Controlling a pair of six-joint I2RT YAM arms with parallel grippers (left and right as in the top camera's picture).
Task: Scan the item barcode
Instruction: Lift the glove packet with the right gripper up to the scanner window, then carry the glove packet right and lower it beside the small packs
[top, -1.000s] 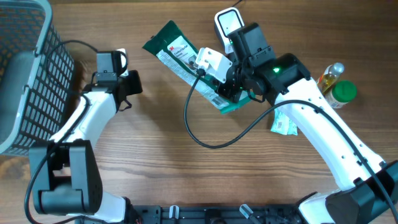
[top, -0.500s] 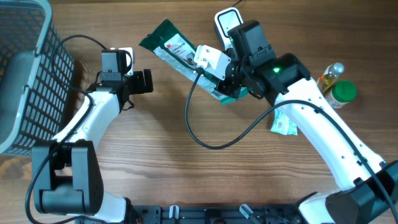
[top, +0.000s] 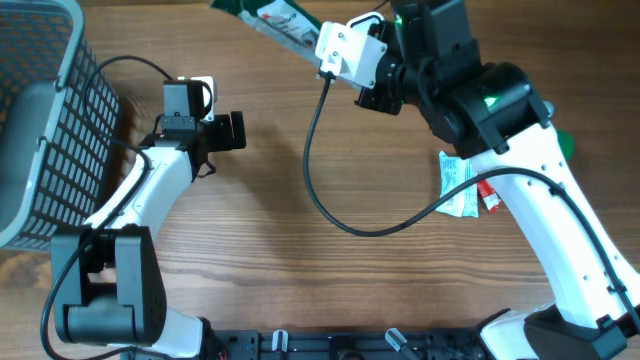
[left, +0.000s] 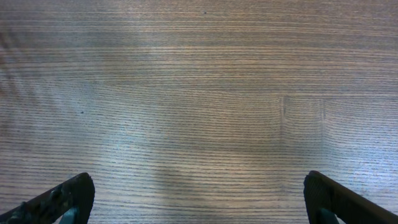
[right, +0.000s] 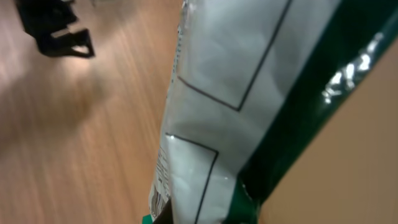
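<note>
Green-and-white packet (top: 278, 14) hung high above the table (top: 300, 260), its top cut off by the frame, pinched by the right gripper (top: 372, 90), whose fingers were hidden. Over bare wood the left gripper (top: 236, 131) hovered, spread wide.

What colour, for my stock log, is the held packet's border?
Dark green border on the packet; right wrist view.

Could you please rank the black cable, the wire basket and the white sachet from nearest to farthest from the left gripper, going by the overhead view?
Measured from the left gripper:
1. black cable, looping just to the gripper's right, mid-table.
2. wire basket, on the other side, at the table's left edge.
3. white sachet, far across on the right side.
</note>
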